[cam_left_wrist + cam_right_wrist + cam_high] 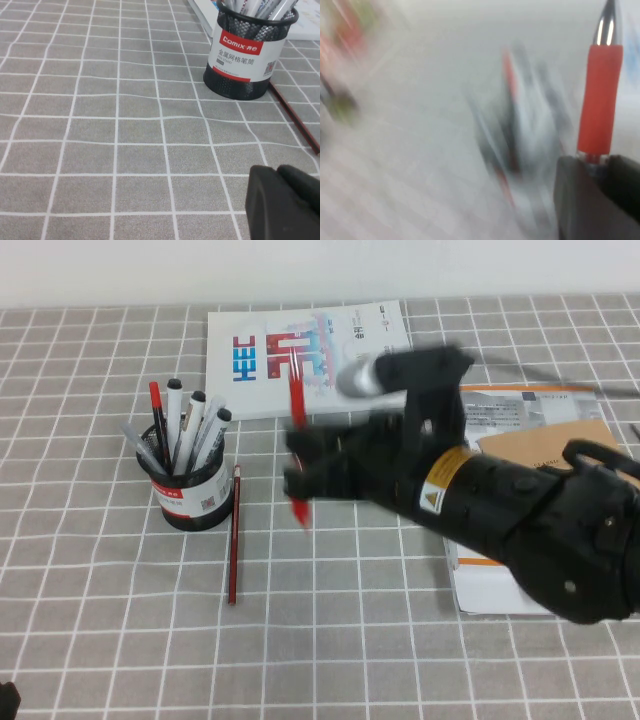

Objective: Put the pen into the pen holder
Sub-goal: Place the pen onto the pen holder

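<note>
My right gripper (298, 462) is shut on the bright red pen (297, 420) and holds it upright above the table, to the right of the pen holder. In the right wrist view the pen (600, 100) sticks out from between the fingers (580, 195), metal tip outward. The black mesh pen holder (190, 485) with a red and white label stands at the left, with several pens in it. It also shows in the left wrist view (247, 55). My left gripper (285, 200) hangs low over the table near the front left, its fingers together and empty.
A thin dark red pencil (234, 535) lies right of the holder. A white booklet (310, 350) lies at the back. A brown and white booklet (530, 430) lies under my right arm. The table has a grey checked cloth (100, 620).
</note>
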Action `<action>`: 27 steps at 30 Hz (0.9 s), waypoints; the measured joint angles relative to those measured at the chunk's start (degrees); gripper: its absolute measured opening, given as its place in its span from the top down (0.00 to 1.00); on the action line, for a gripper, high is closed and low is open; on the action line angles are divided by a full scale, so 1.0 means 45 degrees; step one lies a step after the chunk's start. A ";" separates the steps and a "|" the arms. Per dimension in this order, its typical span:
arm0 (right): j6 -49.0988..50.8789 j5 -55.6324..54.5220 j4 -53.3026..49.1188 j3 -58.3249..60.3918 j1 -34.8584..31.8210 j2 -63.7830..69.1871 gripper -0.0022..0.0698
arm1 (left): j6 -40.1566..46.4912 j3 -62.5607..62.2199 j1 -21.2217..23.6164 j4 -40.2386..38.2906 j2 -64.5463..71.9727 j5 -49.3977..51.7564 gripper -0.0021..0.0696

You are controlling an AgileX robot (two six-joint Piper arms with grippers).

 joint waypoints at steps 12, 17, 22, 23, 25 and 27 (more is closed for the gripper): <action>-0.2964 -0.8621 -0.0294 -0.2864 0.0418 0.3910 0.89 | 0.0000 0.0000 0.0000 0.0000 0.0000 0.0000 0.98; -0.3044 -0.8286 -0.0193 -0.5175 0.0427 0.6400 0.89 | 0.0000 0.0000 0.0000 0.0000 0.0000 0.0000 0.98; -0.3512 -0.6819 -0.0045 -0.7255 0.0427 0.7942 0.89 | 0.0000 0.0000 0.0000 0.0000 0.0000 0.0000 0.98; -0.3609 -0.6592 -0.0034 -0.7553 0.0427 0.8167 0.89 | 0.0000 0.0000 0.0000 0.0000 0.0000 0.0000 0.98; -0.3698 -0.6237 -0.0012 -0.7886 0.0427 0.8461 0.89 | 0.0000 0.0000 0.0000 0.0000 0.0000 0.0000 0.98; -0.3721 -0.6116 0.0051 -0.7983 0.0427 0.8546 0.89 | 0.0000 0.0000 0.0000 0.0000 0.0000 0.0000 0.98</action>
